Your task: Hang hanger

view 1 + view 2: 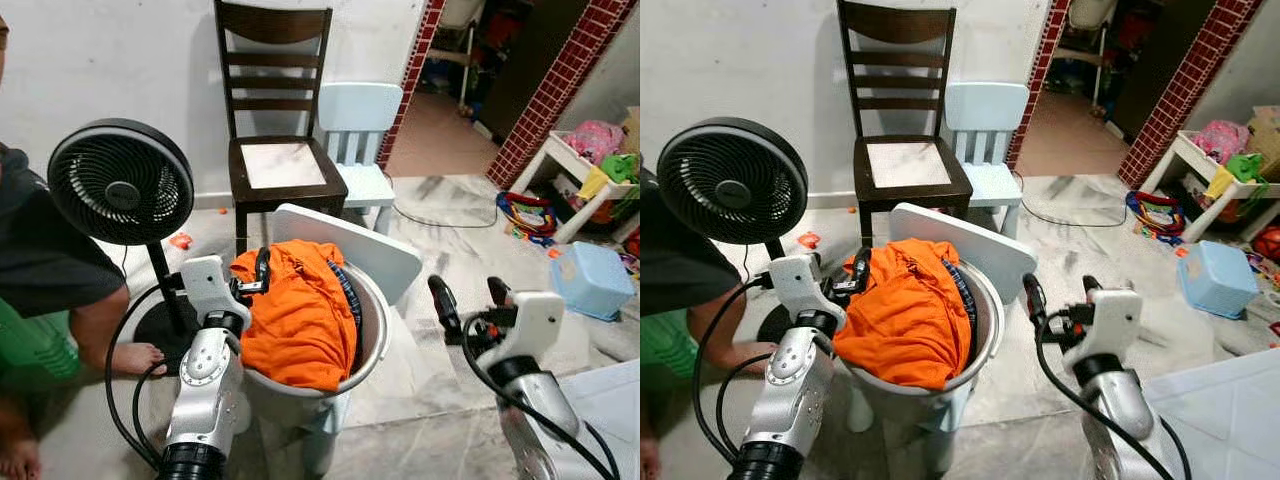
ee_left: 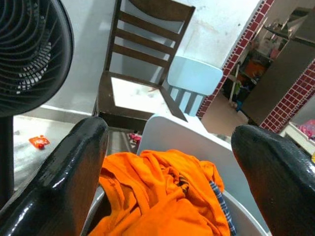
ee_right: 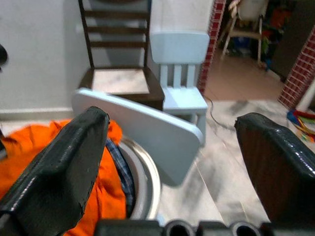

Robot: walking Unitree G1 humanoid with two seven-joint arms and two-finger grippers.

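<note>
A pale marble-patterned floor [image 1: 440, 250] runs back to a white wall and a red-brick doorway, with toys heaped at the robot's right.

The left tool [image 1: 262, 272] sits at the left rim of the round silver-grey metal tub, its two black fingers [image 2: 64, 177] spread wide with nothing between them, right over the crumpled orange cloth garment [image 1: 300, 315]. The right tool [image 1: 470, 300] hovers just beside the tub on the other side, also spread wide and empty.

The garment fills the tub and drapes over its front edge; a strip of blue checked fabric [image 1: 345, 290] shows along its far side. No hanger can be made out; it may lie buried under or inside the cloth.

The garment looks light, soft and floppy, so it should bunch and sag rather than keep shape. A pinch on a thick fold near the top would likely hold best. A hanger, if inside, would be stiff and better taken by its hook or neck.

Beyond stand a dark wooden chair [image 1: 275, 100], a small pale blue chair [image 1: 358, 130] and a black standing fan [image 1: 120, 182], with a seated person [image 1: 45, 260] at the robot's left.
</note>
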